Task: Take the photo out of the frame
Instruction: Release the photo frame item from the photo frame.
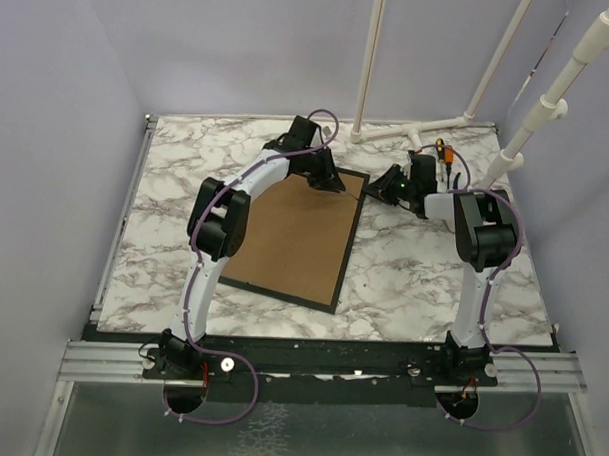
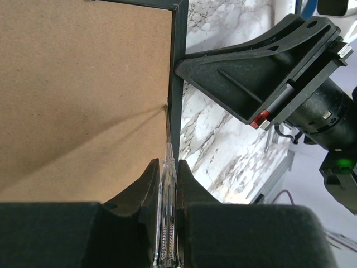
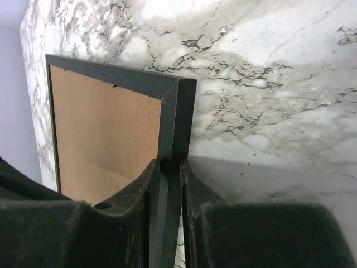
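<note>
Two claws at frame [image 1: 294, 238] corner, L claw [image 2: 167, 166] clenching screwdriver [image 2: 167, 212], R claw [image 3: 169, 167] pinching its black edge, marble table [image 3: 268, 84] showing right of it

We record frame [image 1: 299, 238] black-rimmed with brown back, table [image 1: 413, 272] white marble veined grey, tool [image 2: 167, 223] clear-handled, cables [image 1: 254, 386] purple.

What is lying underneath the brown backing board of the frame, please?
Only the backing board shows, filling the black frame, which lies back-up on the marble table. Anything beneath it, the photo included, is covered.
</note>
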Motion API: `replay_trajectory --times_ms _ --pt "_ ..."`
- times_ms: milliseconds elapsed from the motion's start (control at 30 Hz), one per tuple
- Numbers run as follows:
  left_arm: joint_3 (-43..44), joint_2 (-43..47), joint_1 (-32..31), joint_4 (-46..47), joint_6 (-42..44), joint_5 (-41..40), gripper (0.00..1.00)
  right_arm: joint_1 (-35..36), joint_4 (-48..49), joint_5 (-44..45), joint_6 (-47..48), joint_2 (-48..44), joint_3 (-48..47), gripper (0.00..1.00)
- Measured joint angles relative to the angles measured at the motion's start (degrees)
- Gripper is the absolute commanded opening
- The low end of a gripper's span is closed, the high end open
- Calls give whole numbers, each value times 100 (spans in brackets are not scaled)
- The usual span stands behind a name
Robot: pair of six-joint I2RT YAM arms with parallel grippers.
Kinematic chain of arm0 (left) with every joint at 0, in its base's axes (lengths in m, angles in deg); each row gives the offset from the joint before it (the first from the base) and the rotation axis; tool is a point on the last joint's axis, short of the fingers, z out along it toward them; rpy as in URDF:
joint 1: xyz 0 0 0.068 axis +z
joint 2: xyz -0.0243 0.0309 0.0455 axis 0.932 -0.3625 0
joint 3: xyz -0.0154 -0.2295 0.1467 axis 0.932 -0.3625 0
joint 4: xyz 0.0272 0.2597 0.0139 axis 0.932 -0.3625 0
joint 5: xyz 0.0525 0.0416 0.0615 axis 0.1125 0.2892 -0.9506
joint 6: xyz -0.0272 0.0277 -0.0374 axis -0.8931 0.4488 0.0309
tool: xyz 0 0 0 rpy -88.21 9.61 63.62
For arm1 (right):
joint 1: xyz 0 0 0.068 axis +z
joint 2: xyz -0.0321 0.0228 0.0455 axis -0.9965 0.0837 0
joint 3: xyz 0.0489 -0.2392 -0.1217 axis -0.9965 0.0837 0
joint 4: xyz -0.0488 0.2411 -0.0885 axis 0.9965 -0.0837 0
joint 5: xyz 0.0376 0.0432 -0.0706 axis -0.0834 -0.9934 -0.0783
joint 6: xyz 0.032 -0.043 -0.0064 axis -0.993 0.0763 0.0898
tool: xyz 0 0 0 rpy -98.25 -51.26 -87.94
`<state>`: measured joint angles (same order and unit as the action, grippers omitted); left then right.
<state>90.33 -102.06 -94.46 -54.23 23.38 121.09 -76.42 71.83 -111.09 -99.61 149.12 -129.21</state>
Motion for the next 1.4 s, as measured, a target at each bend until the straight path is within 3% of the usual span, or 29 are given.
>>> replay_trajectory --times_ms 667,1400 --pt "-256 601 -901 -236 -382 -2332 0 197 393 909 -243 -308 470 13" --pt "-734 732 -1058 361 -1602 -2516 0 398 962 1766 -358 -413 828 12"
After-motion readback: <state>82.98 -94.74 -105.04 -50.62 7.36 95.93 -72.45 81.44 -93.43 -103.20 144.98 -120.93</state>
